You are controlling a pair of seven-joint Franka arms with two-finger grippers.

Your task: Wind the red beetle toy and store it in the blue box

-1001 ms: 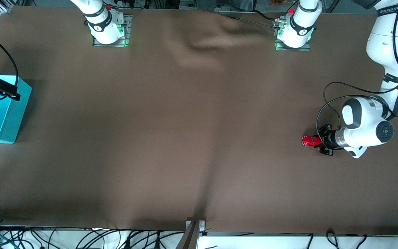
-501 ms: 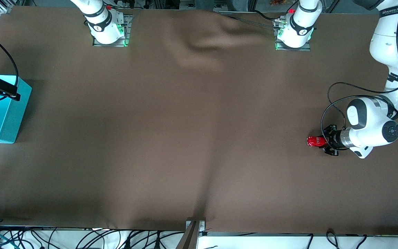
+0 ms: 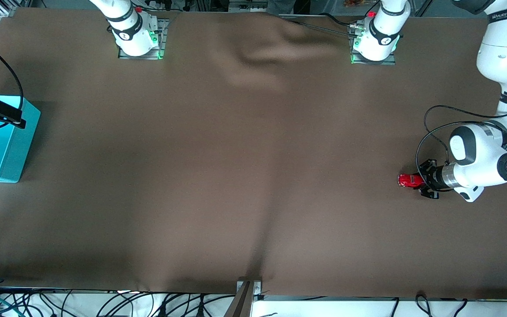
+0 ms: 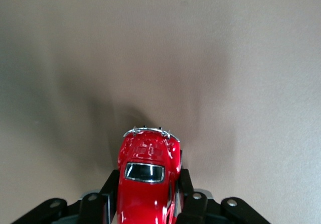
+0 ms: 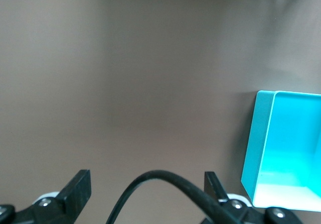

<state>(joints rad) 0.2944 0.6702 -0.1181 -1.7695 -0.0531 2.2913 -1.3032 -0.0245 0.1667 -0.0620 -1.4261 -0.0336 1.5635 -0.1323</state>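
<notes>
Brown cloth (image 3: 253,176) covers the whole big table, with a soft bump in it up near the robots' bases.

The turquoise-blue open-topped box (image 3: 13,149) is the next biggest thing. It sits at the right arm's end of the table, right at the edge of the front view. Its walls are plain and smooth, and no toy can be seen inside it.

The right gripper (image 5: 145,184) hangs by the edge of that box with its two black fingers spread wide and nothing between them. This arm is waiting.

The left gripper (image 4: 146,196) is down low at the left arm's end of the table, well apart from the box. Its fingers (image 4: 111,184) press on both sides of the tiny glossy red beetle toy car (image 3: 407,180), so it has the car held tight. The car's round nose points away from the wrist, out toward the box's end of the table.

I think the winding step is in hand: the car is gripped low on the cloth, the way you drag a pull-back toy to wind it. Whether the wheels touch the cloth I cannot tell.

Next the car has to cross the whole table to the box. That calls for a firm hold, or a straight aim if it is let go to roll.
</notes>
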